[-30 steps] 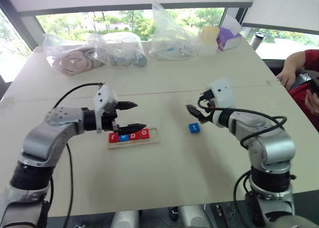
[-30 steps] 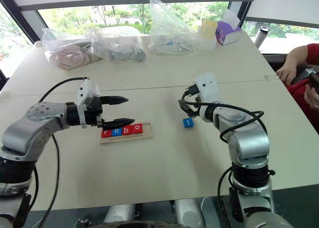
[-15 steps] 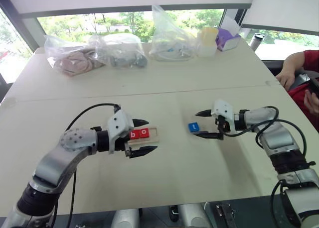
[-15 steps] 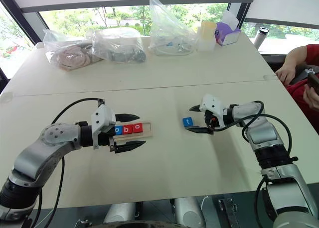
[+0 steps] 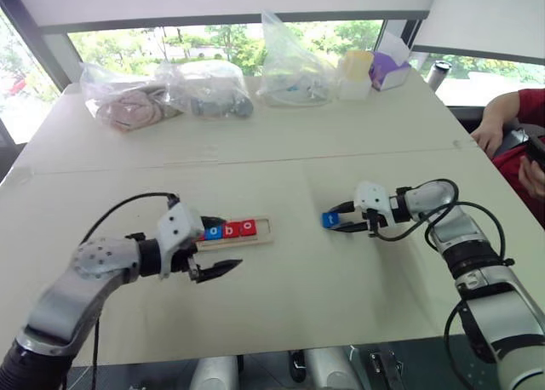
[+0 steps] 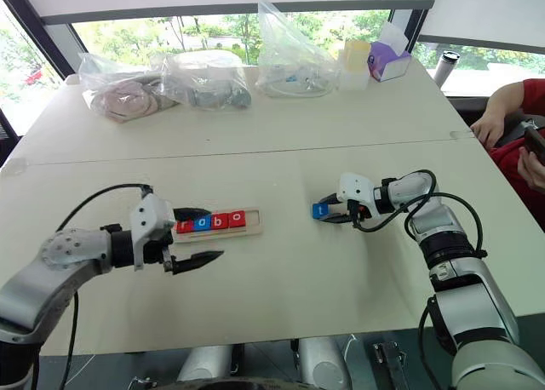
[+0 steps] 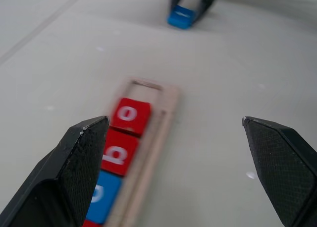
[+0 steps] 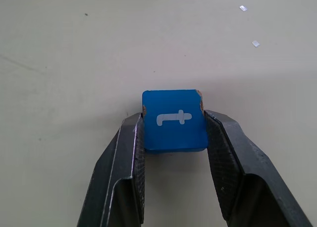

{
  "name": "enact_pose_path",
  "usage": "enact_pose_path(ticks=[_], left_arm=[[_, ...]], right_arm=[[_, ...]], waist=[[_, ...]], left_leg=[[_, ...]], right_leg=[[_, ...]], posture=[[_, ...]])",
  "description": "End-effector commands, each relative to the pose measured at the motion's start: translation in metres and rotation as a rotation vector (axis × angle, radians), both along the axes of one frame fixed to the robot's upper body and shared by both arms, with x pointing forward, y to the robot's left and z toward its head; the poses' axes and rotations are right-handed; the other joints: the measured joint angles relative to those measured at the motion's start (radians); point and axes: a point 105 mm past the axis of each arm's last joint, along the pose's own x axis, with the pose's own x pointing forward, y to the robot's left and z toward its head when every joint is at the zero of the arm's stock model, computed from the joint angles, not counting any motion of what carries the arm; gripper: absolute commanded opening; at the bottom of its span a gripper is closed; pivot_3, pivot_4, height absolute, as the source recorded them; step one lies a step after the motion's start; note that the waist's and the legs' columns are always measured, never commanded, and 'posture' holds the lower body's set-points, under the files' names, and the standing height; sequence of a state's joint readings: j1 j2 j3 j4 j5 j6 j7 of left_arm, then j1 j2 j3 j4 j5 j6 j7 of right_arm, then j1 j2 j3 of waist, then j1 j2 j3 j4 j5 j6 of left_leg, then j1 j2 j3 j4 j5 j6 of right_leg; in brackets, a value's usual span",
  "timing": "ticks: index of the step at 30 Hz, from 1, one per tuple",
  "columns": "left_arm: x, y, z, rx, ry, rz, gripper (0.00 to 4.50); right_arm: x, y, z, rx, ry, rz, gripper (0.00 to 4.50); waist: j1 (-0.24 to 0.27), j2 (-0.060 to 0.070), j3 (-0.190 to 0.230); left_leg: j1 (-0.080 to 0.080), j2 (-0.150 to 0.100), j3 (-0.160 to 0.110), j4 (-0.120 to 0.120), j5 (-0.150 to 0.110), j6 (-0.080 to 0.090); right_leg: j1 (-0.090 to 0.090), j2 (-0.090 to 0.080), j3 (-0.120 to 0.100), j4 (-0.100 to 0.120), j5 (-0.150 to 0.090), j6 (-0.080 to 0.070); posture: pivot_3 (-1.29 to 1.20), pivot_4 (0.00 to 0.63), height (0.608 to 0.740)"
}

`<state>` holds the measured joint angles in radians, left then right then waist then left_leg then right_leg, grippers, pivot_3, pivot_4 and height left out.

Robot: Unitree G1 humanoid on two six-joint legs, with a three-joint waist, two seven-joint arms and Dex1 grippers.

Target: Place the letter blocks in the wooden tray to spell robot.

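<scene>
The wooden tray [image 5: 264, 229] lies left of the table's centre. Its letter blocks read red r, blue o [image 5: 213, 232], red b [image 5: 230, 230] and red o [image 5: 247, 227], and the right end slot is bare. In the right eye view a red block [image 6: 182, 226] shows at the tray's left end. My left gripper [image 5: 226, 243] is open, low by the tray's left end on its near side. The blue t block [image 8: 174, 119] rests on the table right of the tray. My right gripper [image 5: 339, 220] is shut on it, one finger pressed to each side.
Clear plastic bags [image 5: 209, 88] with small items, a yellow cup [image 5: 356, 66], a purple box [image 5: 387, 62] and a metal bottle [image 5: 438, 71] line the far edge. A person's arm in a red sleeve [image 5: 511, 113] rests at the right edge.
My right gripper has dropped to the table and shut on the blue t block. My left gripper has pulled back and down from over the tray towards its left end, still open.
</scene>
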<state>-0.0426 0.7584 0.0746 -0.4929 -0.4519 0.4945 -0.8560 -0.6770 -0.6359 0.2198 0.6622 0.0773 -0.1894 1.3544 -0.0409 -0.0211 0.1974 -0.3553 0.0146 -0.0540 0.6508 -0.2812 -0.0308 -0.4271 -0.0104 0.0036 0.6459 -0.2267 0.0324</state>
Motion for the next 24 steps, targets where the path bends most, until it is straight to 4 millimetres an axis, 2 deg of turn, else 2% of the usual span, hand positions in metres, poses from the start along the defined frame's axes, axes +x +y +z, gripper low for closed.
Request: enact_pose_path(ticks=[1,3,5,10,15,24], left_arm=[[-0.001,0.019,0.016,-0.016,-0.031,0.037,4.5],[-0.002,0.041,0.015,0.044,-0.011,0.073,4.5],[0.002,0.056,0.015,0.072,-0.013,0.123,4.5],[0.002,0.057,0.02,0.06,-0.008,0.139,4.5],[-0.004,0.054,0.016,0.08,0.02,0.139,4.5],[-0.006,0.042,0.017,0.054,0.016,0.144,4.5]], right_arm=[[0.006,0.029,0.033,0.167,0.031,-0.02,1.15],[-0.008,0.064,0.044,0.197,0.062,0.059,1.15],[-0.015,0.093,0.041,0.159,0.02,0.103,1.15],[-0.015,0.124,0.031,0.099,-0.01,0.101,1.15],[-0.014,0.131,0.021,0.036,-0.044,0.15,1.15],[-0.005,0.125,0.017,-0.007,-0.072,0.163,1.15]], waist=[[-0.008,0.0,0.0],[-0.014,0.001,0.0],[-0.011,0.001,0.0],[0.008,0.002,0.0],[0.014,0.002,0.0],[0.02,0.001,0.0]], left_leg=[[0.0,0.0,0.0,0.0,0.0,0.0],[0.0,0.001,0.002,-0.002,0.0,0.0],[0.0,0.002,0.001,-0.004,0.0,0.0],[-0.003,0.002,-0.004,-0.004,0.0,0.0],[-0.005,0.0,0.001,-0.002,0.0,0.0],[-0.002,0.001,0.0,-0.003,0.0,0.0]], right_leg=[[0.0,0.0,0.0,0.0,0.0,0.0],[-0.002,0.001,0.003,0.001,0.001,0.0],[-0.004,0.001,0.003,0.002,0.001,0.001],[-0.005,0.001,-0.003,0.002,-0.001,-0.002],[-0.005,-0.003,-0.001,-0.001,-0.002,-0.001],[-0.004,0.0,-0.001,0.0,-0.002,-0.002]], posture=[[0.0,0.15,0.74],[0.0,0.15,0.74],[0.0,0.15,0.74],[0.0,0.15,0.74],[0.0,0.15,0.74],[0.0,0.15,0.74]])
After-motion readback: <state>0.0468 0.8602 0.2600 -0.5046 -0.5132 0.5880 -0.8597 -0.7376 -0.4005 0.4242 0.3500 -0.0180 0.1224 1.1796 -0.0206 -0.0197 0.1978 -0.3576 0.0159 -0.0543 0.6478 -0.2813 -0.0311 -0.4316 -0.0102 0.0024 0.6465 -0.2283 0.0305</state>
